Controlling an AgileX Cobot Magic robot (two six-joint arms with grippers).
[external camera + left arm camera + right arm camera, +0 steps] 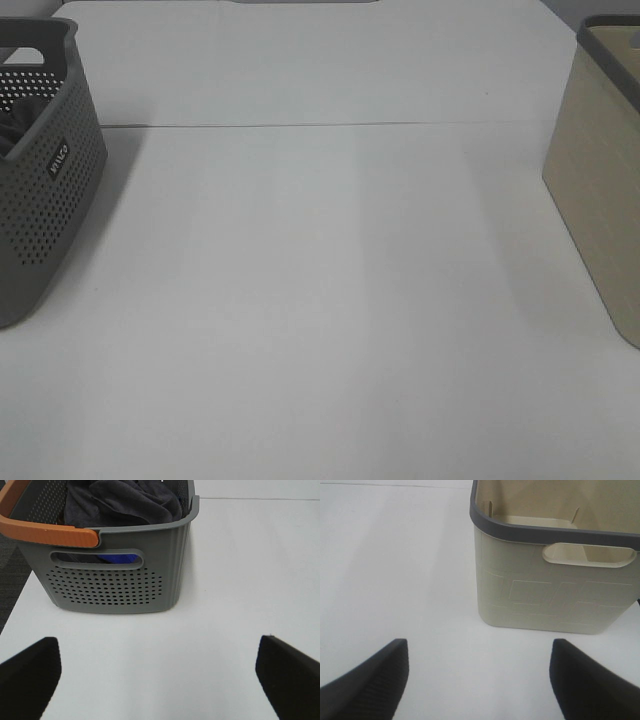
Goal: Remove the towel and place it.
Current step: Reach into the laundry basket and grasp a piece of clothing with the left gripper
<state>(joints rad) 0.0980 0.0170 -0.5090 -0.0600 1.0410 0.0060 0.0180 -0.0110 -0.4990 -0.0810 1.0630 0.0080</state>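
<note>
The dark charcoal towel (122,502) lies bunched inside the grey perforated basket (115,582), which has an orange handle (45,532). In the exterior high view the basket (45,170) stands at the far left with a bit of the towel (15,125) showing inside. My left gripper (157,677) is open and empty, a short way in front of the basket above the white table. My right gripper (477,680) is open and empty, in front of the beige bin (555,580). Neither gripper shows in the exterior high view.
A blue cloth (117,558) shows through the grey basket's handle slot. The beige bin (600,170) with a dark rim stands at the far right of the white table (320,300); no contents show in it. A seam crosses the table toward the back.
</note>
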